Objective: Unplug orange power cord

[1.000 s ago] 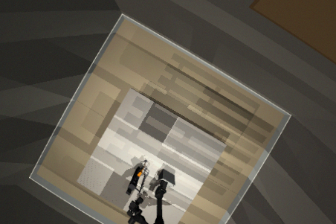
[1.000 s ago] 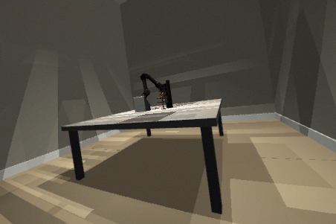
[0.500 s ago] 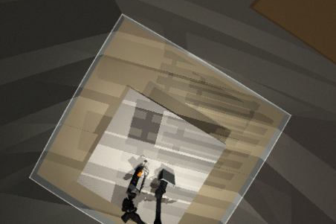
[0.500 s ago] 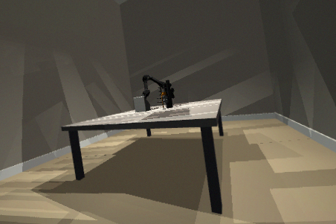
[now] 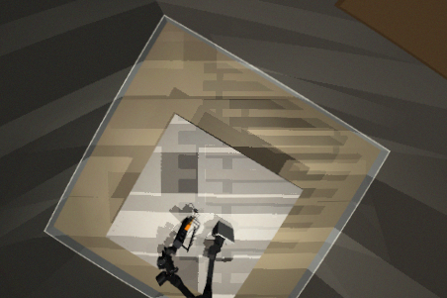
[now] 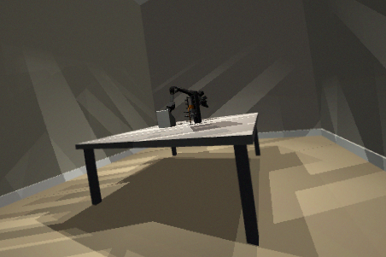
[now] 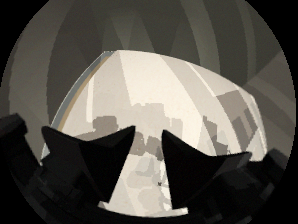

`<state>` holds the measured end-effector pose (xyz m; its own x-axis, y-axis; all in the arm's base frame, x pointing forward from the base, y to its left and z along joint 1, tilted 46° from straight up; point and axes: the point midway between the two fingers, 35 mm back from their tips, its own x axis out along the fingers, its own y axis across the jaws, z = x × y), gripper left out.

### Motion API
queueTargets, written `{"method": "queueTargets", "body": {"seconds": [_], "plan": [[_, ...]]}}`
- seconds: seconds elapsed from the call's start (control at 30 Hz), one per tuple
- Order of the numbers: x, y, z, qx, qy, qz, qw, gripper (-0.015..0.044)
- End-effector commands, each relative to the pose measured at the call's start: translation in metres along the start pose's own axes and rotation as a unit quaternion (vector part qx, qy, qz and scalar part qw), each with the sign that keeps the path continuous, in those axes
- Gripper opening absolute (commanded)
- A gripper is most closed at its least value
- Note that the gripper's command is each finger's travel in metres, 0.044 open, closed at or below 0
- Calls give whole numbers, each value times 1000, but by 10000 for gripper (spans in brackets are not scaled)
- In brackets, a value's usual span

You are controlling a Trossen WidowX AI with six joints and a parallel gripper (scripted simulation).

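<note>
orange plug [image 5: 188,227] sits near my arm's base, by my gripper [image 5: 190,220]. fingers partly closed, nothing visibly between them. i judge grasping underway; next, seat jaws on plug before pulling.

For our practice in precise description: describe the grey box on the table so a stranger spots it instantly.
Find the dark-legged table in the middle of the room, then the black robot arm near its far edge. Beside the arm's base sits the grey box: the only pale, plain block there, next to thin black parts with a spot of orange.
</note>
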<state>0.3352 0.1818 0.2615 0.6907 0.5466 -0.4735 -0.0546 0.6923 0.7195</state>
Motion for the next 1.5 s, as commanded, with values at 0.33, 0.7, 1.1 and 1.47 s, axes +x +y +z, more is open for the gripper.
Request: {"method": "queueTargets", "body": {"seconds": [0.33,0.7,1.1,1.47], "plan": [[-19,-63,93,-93,-89,-79,989,160],[-49,-159,144,-89,-103,-188,973,160],[-63,-290,90,186,24,-261,947,160],[-94,-333,-29,707,196,-275,621,160]]}}
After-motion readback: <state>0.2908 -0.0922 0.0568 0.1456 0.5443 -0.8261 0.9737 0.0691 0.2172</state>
